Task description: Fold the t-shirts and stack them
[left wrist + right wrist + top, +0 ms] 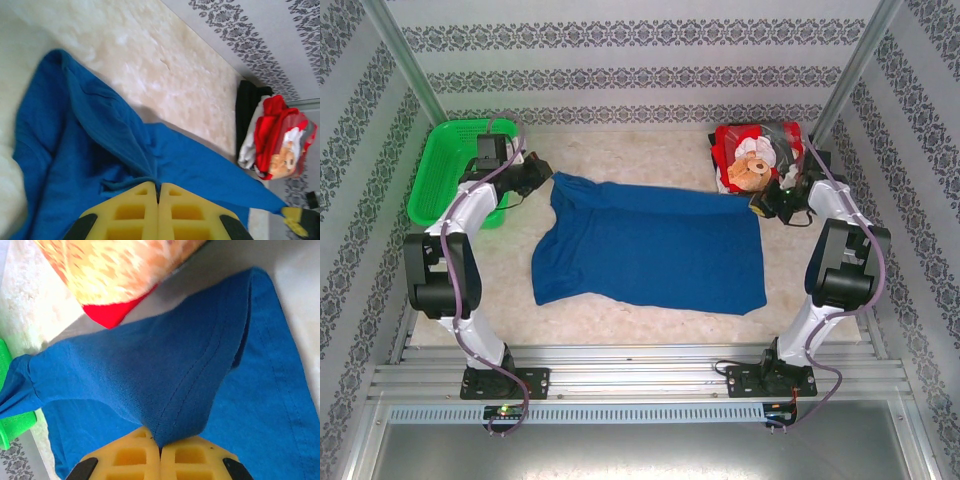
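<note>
The royal blue t-shirt (650, 255) lies spread across the middle of the table, plain side up. My left gripper (542, 178) is shut on its far left corner, and the pinched fold of blue t-shirt (100, 150) rises into the yellow fingers (132, 212). My right gripper (763, 208) is shut on the far right corner, where the hemmed blue t-shirt (190, 370) bunches between its fingers (192, 457). The red t-shirt (752, 158) with its teddy-bear print sits folded at the back right; the left wrist view also shows this red t-shirt (277, 137).
A green plastic basket (450, 165) stands at the back left, just behind my left arm. The patterned walls close in on three sides. Bare marbled table (620, 320) lies in front of the blue shirt, up to the metal rail.
</note>
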### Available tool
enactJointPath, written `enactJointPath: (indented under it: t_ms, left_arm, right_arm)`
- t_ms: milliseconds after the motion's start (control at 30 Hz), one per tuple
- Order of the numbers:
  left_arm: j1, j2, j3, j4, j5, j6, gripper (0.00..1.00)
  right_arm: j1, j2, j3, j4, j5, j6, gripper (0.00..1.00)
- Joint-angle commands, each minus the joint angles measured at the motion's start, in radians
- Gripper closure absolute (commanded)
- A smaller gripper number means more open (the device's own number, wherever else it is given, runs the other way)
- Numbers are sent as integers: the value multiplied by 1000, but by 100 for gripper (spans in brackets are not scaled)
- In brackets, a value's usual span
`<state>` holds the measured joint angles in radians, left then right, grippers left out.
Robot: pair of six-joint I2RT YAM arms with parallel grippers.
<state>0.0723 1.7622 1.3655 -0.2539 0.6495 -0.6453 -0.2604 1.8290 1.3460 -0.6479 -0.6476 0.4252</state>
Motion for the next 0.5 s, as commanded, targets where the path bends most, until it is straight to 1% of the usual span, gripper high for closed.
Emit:
enactJointPath:
  t_ms: [0, 67, 167, 300, 400, 467]
  left_arm:
    - [10, -46, -10, -58, 81, -101, 100]
    - [19, -61, -12, -79, 103, -126, 100]
    - [31, -84, -21, -140, 101, -132, 100]
    - [71, -136, -66, -172, 93, -145, 100]
    - [96, -153, -79, -246, 78, -90, 100]
    - [96, -149, -100, -281, 69, -53, 100]
  right_arm:
    - [-20, -11, -24, -29, -25, -19, 99]
    - [-24, -11, -28, -33, -25, -25, 99]
    - [-34, -8, -30, -41, -29, -34, 99]
    - [-53, -12, -28, -52, -39, -39, 99]
    - [-61, -6, -28, -65, -43, -47, 99]
    - [-61, -4, -39, -60, -49, -50, 99]
